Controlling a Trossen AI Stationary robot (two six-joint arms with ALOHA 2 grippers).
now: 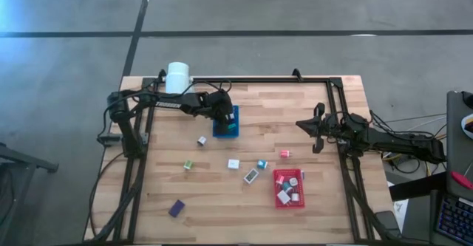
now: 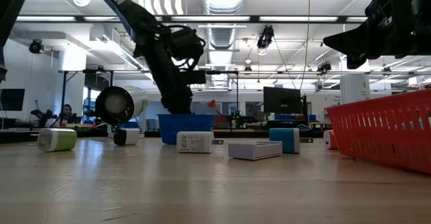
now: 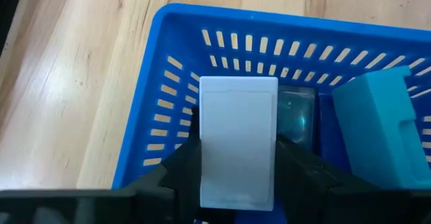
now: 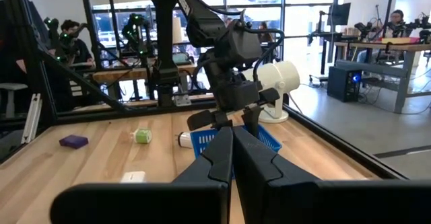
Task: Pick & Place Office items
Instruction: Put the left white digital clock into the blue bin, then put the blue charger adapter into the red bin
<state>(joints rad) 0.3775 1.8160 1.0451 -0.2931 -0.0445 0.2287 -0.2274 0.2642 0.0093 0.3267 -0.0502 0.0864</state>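
My left gripper [image 1: 224, 113] is over the blue tray [image 1: 225, 130], shut on a flat white block [image 3: 239, 143]. Inside the tray lie a teal block [image 3: 380, 130] and a clear piece [image 3: 296, 113]. Loose office items rest flat on the wood: a white block [image 1: 201, 139], a green one [image 1: 188, 165], a white one [image 1: 233, 163], a teal one [image 1: 261, 164], a flat grey-white piece [image 1: 251, 175], a pink-red one [image 1: 285, 154] and a purple one [image 1: 176, 208]. My right gripper [image 1: 318, 128] hangs shut above the table's right side, touching nothing. My left gripper pinches the white block by its two long side edges [image 3: 203, 158] between its two fingers [image 3: 185, 163]. The fingers come from above, pointing down into the blue tray [image 3: 168, 62]. The block sits flat-faced toward the wrist camera. Whether its lower end touches the tray floor cannot be seen.
A red tray [image 1: 276, 189] near the right front holds several small blocks. A white cylindrical device [image 1: 178, 77] stands at the far left edge. A black frame rail [image 1: 259, 79] runs along the table's far and side edges. Bare wood lies at the near left.
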